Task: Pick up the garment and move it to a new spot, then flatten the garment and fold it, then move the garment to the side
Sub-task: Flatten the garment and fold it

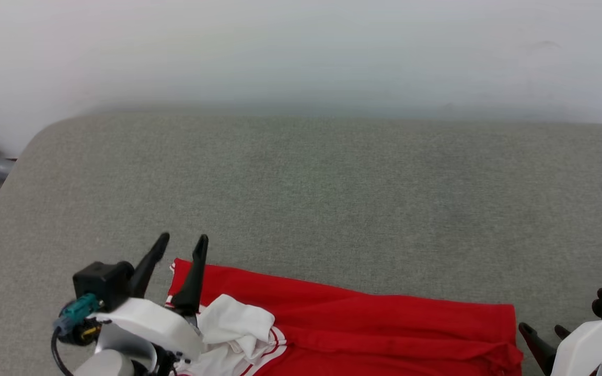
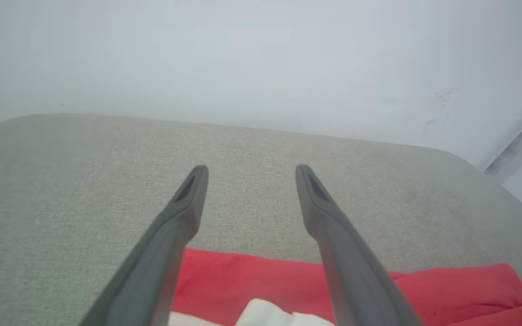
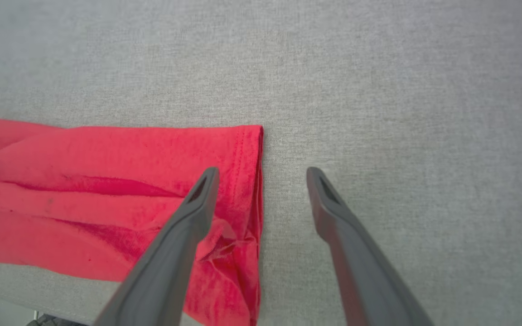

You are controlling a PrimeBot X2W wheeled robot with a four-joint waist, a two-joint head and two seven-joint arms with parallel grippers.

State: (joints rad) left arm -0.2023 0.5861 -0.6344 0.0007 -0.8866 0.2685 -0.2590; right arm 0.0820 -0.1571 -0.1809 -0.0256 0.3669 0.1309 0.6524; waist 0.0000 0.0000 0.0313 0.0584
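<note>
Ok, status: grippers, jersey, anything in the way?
Left gripper open at left end of jersey. Right gripper open astride its right end. Jersey rumpled on grey cushion. Nothing in the way.

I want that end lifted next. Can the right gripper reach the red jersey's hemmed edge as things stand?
Probably yes. The right gripper is open, straddling the hemmed edge of the red jersey: one finger over cloth, one over the bare grey surface. Nothing lies between.
</note>
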